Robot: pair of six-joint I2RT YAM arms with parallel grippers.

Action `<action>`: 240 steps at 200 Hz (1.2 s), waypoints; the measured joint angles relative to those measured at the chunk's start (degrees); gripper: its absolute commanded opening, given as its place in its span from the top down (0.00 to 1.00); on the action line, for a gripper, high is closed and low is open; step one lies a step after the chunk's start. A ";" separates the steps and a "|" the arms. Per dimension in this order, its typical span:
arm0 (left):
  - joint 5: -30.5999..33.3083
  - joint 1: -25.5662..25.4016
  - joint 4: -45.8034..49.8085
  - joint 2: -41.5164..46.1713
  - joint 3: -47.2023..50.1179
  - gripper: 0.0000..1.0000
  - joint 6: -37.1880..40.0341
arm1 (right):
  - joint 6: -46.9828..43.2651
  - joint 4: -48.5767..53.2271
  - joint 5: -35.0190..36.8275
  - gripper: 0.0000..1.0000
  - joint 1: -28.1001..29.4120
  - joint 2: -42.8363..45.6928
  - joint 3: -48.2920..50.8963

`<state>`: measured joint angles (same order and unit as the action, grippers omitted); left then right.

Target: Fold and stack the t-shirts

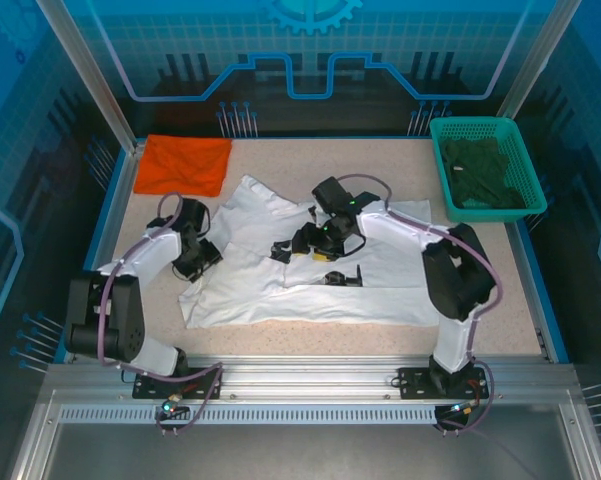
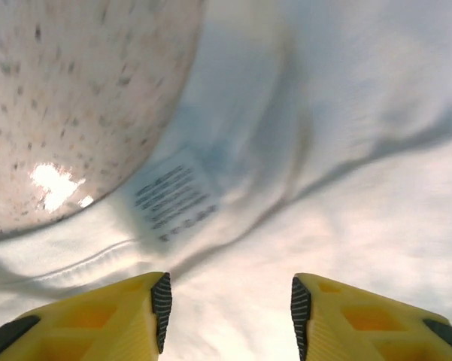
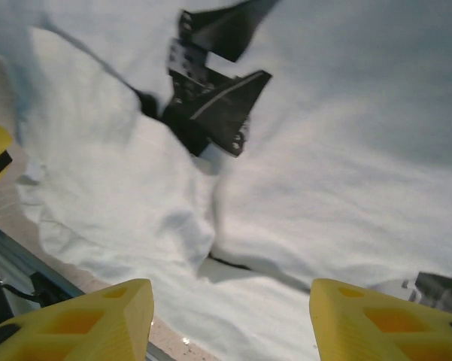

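A white t-shirt [image 1: 380, 285] with small black marks [image 3: 210, 98] lies spread and creased across the middle of the table. An orange t-shirt [image 1: 185, 163] lies folded at the back left corner. My left gripper [image 1: 192, 262] hovers over the white shirt's left part. In the left wrist view the left gripper [image 2: 229, 301] is open above the cloth, close to a printed care label [image 2: 173, 197], with nothing between the fingers. My right gripper [image 1: 305, 240] is over the shirt's middle. The right wrist view has the right gripper [image 3: 232, 297] partly open above a fold in the white cloth.
A green basket [image 1: 470, 122] holding dark green cloth [image 1: 485, 172] stands at the back right. Speckled tabletop [image 2: 53, 90] is bare left of the white shirt and along its front edge. Blue walls and metal posts enclose the table.
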<state>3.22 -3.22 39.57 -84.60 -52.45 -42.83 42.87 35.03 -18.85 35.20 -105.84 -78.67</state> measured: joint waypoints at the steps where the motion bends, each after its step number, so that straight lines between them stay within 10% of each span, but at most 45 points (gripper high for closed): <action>1: 0.00 0.04 0.00 0.04 -0.15 0.57 0.00 | 0.00 -0.02 0.07 0.41 -0.02 0.20 0.09; 102: -0.52 3.02 -3.02 -11.43 -4.76 0.76 4.44 | -2.27 3.23 10.32 0.48 -18.71 6.56 15.10; 240: 6.80 8.63 -1.05 -14.08 -12.98 0.61 9.20 | -7.04 7.02 12.39 0.32 -27.82 2.19 11.91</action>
<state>10.02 5.41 38.52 -98.67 -65.43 -33.63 35.83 42.04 -6.46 7.38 -103.66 -66.76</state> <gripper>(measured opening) 0.376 0.672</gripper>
